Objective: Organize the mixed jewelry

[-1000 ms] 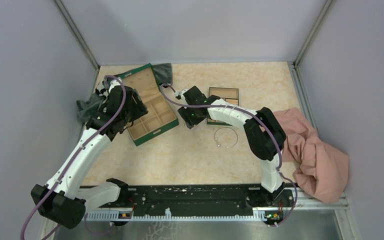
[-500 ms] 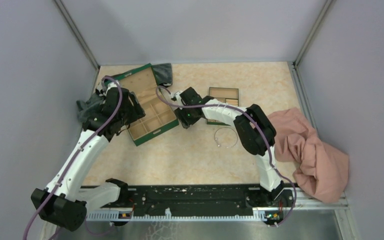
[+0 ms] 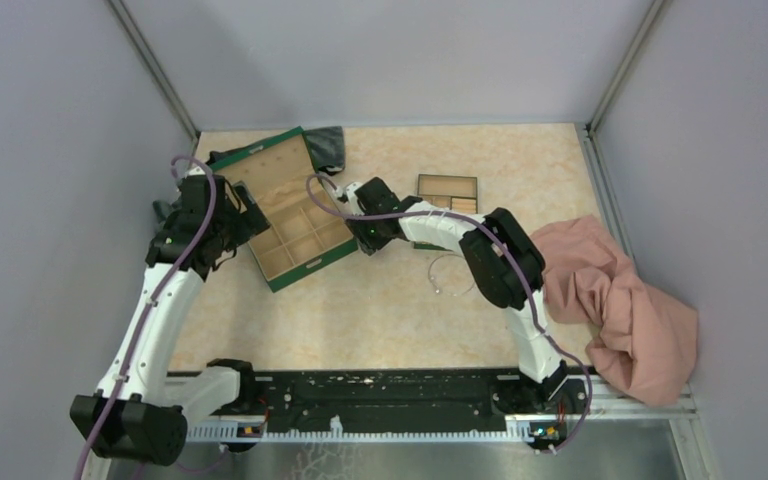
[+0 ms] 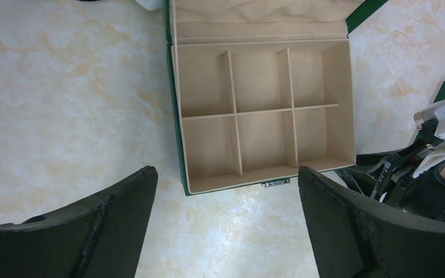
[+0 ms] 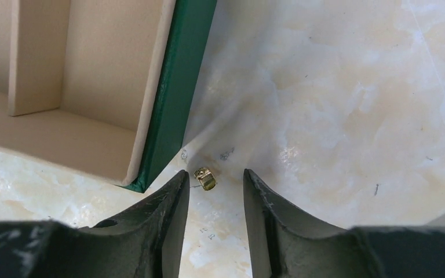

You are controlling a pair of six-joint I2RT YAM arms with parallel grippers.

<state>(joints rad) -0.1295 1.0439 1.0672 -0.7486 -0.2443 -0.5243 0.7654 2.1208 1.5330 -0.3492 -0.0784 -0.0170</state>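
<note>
Wire hoop (image 3: 432, 271) flat on the tabletop (image 3: 360, 320), partly under the right arm.
Left wrist: left hand (image 4: 226, 217) spread wide above the green box (image 4: 174, 116) (lid up).
Right wrist: right hand (image 5: 214, 175) slightly parted; gold earring (image 5: 204, 178) on the tabletop at its tips, just beside the box corner.

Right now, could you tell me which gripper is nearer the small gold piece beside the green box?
Right. The right gripper has the gold piece between its open fingertips; the left gripper hangs on the far side of the green box.
</note>
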